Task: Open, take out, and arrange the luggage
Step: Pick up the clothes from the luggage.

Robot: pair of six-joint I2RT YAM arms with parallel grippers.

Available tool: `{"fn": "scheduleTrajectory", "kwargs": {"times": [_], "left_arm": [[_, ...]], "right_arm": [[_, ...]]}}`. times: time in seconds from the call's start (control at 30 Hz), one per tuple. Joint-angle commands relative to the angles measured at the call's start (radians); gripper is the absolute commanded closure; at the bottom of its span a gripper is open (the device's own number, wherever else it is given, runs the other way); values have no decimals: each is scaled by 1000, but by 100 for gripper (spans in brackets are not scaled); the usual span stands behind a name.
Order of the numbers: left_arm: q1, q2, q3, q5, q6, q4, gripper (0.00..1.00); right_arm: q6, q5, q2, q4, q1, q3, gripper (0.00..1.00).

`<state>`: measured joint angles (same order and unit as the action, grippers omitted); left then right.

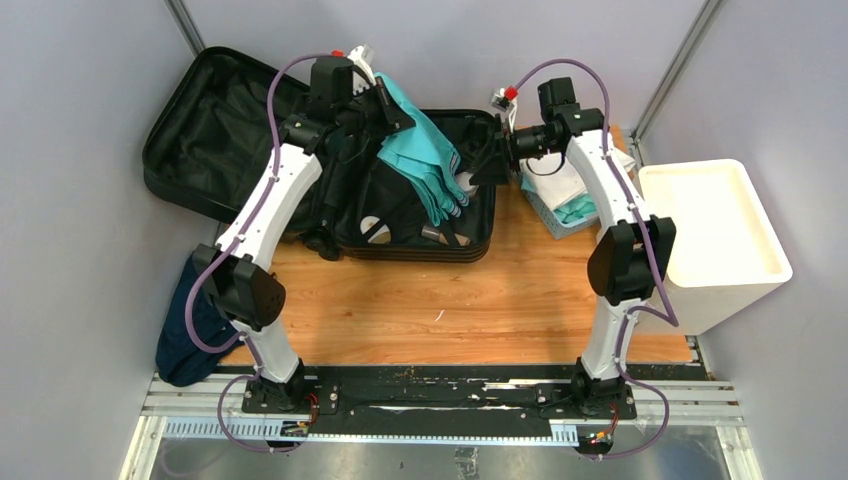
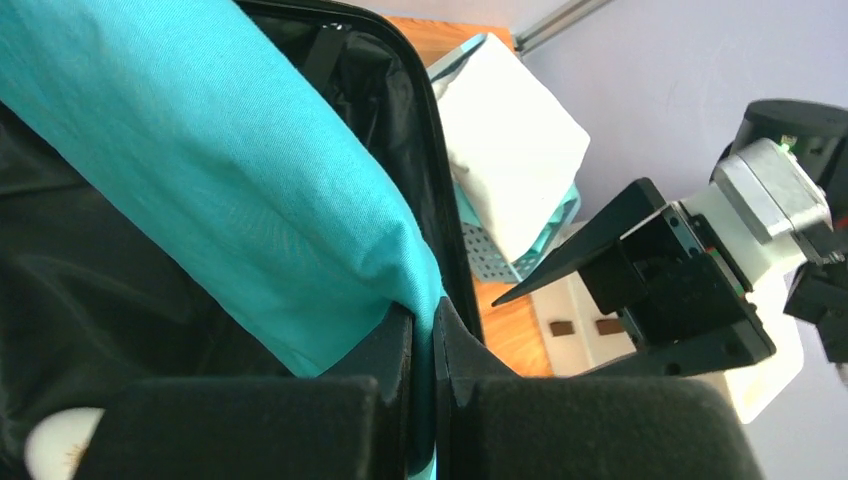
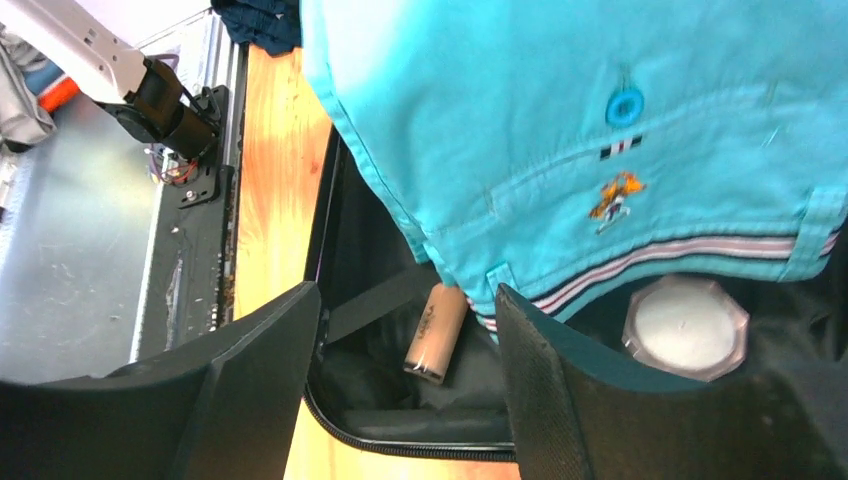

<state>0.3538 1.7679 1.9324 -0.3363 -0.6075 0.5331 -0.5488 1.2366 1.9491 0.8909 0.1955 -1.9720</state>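
Luggage [image 1: 195,130] lies open on your desk [image 1: 450,300]. Your left gripper [image 2: 425,322] has its jaws clamped on the teal garment [image 1: 425,160] above it. Your right gripper [image 3: 405,295] holds its jaws apart just beside the cloth.

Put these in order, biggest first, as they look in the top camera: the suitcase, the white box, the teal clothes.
1. suitcase, lying open
2. white box
3. teal clothes, hanging bunched up, so they may look smaller than they are
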Motion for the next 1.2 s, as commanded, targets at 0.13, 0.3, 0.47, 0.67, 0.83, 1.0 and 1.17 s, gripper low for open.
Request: {"fn": "scheduleTrajectory", "kwargs": {"times": [0.13,0.3,0.47,0.67,0.83,1.0,1.17], "left_arm": [[-4,-73,-69,51,-281,-183,100],[-4,-87,-139,54,-418,-274,100],[-4,-114,-177,110,-476,-290,100],[-4,-129,-192,144,-540,-311,100],[-4,-131,-204,160,-636,-325,100],[-4,-155,-274,204,-796,-377,100],[-4,-177,-337,253,-959,-420,100]], "right_arm": [[-563,92,-53,112,39,-76,12],[-465,-3,-61,-113,92,-61,10],[-144,-131,-65,-324,153,-45,10],[-41,-227,-71,-333,228,-21,8],[35,-292,-73,-374,278,-24,8],[55,-457,-70,-409,328,-18,7],[83,-604,-71,-469,376,5,5]]}}
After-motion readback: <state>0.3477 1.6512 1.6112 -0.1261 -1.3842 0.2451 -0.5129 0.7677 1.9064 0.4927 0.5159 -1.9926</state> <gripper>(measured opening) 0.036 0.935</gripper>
